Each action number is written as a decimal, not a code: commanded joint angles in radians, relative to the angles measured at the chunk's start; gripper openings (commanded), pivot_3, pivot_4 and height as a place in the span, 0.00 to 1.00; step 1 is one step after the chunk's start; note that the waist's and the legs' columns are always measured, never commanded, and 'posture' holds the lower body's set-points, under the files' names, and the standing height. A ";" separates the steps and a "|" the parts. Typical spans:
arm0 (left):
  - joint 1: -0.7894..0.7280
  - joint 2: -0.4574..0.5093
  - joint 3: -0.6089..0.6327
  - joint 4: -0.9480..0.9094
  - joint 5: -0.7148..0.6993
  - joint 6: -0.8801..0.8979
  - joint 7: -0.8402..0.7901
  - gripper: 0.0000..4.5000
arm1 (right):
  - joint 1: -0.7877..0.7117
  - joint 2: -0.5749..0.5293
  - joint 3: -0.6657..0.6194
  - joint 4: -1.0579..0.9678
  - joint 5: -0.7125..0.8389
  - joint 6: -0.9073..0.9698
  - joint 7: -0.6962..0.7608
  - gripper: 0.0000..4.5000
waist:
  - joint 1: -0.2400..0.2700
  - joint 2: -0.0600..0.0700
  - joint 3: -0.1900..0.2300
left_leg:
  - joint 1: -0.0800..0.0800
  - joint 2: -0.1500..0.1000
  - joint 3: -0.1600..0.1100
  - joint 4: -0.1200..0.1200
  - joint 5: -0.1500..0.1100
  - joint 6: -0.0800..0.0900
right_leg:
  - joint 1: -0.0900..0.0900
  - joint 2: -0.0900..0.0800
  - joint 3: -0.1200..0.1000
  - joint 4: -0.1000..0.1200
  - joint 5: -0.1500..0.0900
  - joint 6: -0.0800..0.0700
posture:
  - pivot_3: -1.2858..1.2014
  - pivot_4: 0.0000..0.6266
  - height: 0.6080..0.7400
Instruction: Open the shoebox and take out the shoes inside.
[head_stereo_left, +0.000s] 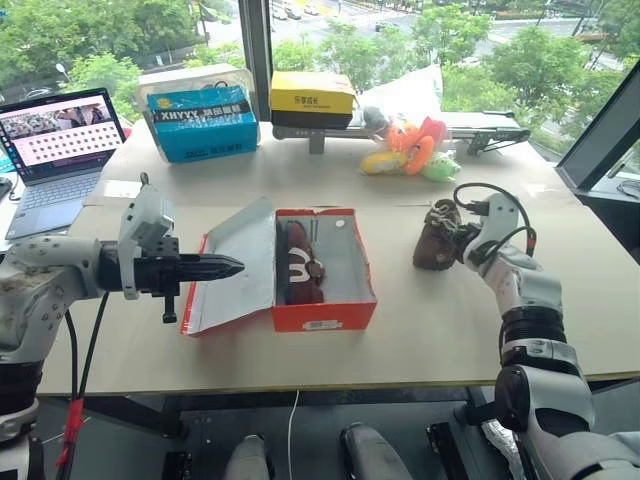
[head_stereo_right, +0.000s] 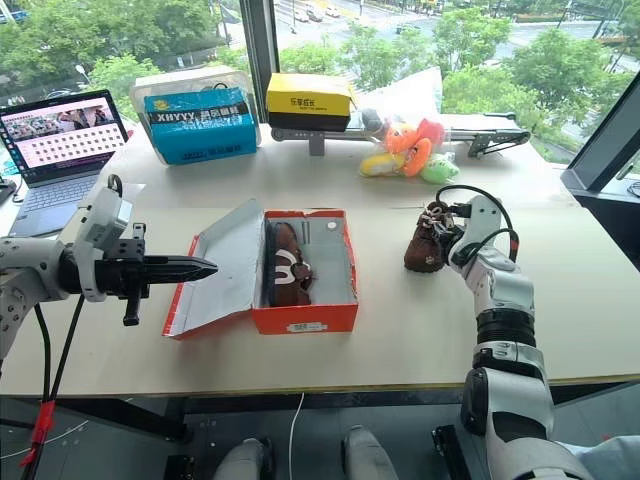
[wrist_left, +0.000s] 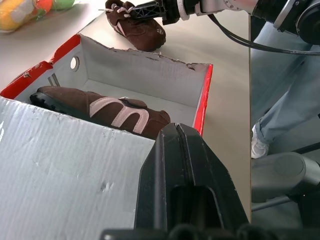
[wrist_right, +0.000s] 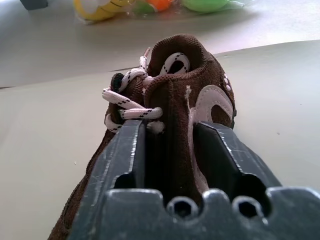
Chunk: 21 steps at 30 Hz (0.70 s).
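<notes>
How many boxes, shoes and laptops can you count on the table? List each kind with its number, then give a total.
Boxes: 3, namely the red shoebox, a blue box and a yellow-and-black box
Shoes: 2, one shoe in the shoebox, one shoe on the table
Laptops: 1, the laptop
Total: 6

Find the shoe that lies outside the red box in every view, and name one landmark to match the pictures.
Left eye: shoe right of the box, at the right gripper.
Right eye: right of centre.
Left wrist: top centre.
Right wrist: centre, between the fingers.
Landmark: red box; not in the right wrist view.
</notes>
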 joint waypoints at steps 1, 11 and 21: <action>-0.016 0.000 0.013 -0.015 -0.006 -0.016 -0.002 0.00 | 0.004 -0.024 0.002 -0.124 0.018 0.028 -0.004 0.67 | 0.001 0.001 0.000 | 0.000 0.000 0.000 0.000 0.000 0.000 | 0.000 0.000 0.000 0.000 0.000 0.000 | 0.52 0.24 1.00; -0.034 -0.006 0.001 0.000 0.002 -0.017 -0.008 0.00 | 0.034 -0.126 -0.030 -0.535 0.132 0.297 0.016 0.67 | 0.009 0.003 0.002 | -0.001 0.000 0.000 0.000 0.000 0.000 | 0.000 0.000 0.000 0.000 0.000 0.000 | 0.52 0.24 1.00; -0.039 -0.009 -0.010 0.003 0.003 -0.013 -0.015 0.00 | -0.056 0.118 0.099 -0.867 0.422 0.806 -0.020 0.78 | 0.001 0.004 0.003 | 0.001 0.001 -0.002 -0.001 0.000 0.000 | -0.002 0.002 -0.001 0.004 -0.001 -0.002 | 0.52 0.24 1.00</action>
